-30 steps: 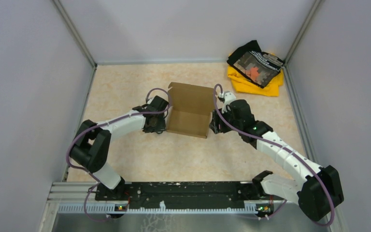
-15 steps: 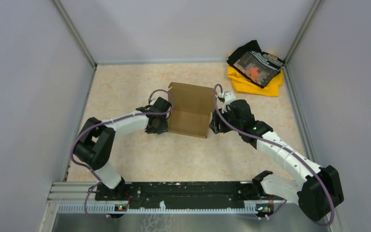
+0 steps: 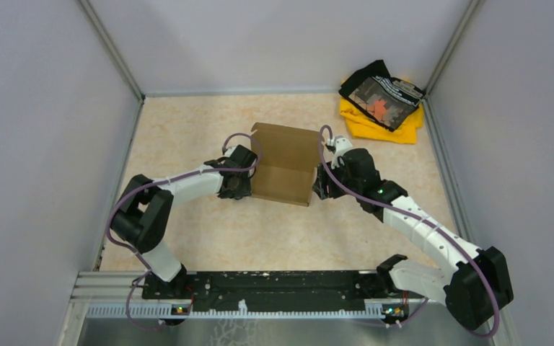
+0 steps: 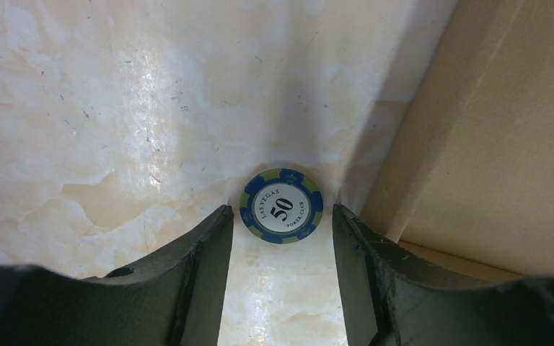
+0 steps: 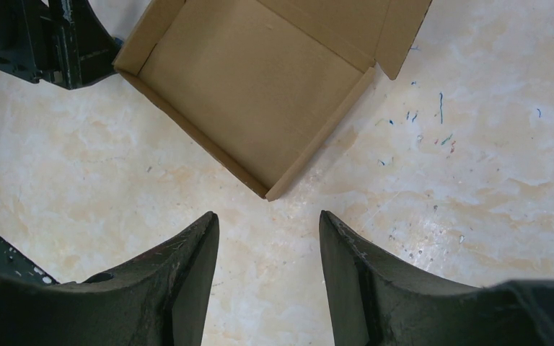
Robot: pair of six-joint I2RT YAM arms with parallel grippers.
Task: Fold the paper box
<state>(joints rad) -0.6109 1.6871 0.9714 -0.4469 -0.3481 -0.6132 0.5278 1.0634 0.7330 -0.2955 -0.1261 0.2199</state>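
Paper box (image 3: pixel 281 176) open; poker chip (image 4: pixel 281 205) beside it, not touching; cloth pile (image 3: pixel 379 108) apart

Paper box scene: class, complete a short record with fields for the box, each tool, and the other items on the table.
Paper box: open, side walls up, far flap raised
Left tool: open, empty, at the box's left wall
Right tool: open, empty, at the box's right side
Poker chip: blue, marked 50, flat on the table beside the box, just ahead of the left tool
Cloth pile: yellow and black, far right corner
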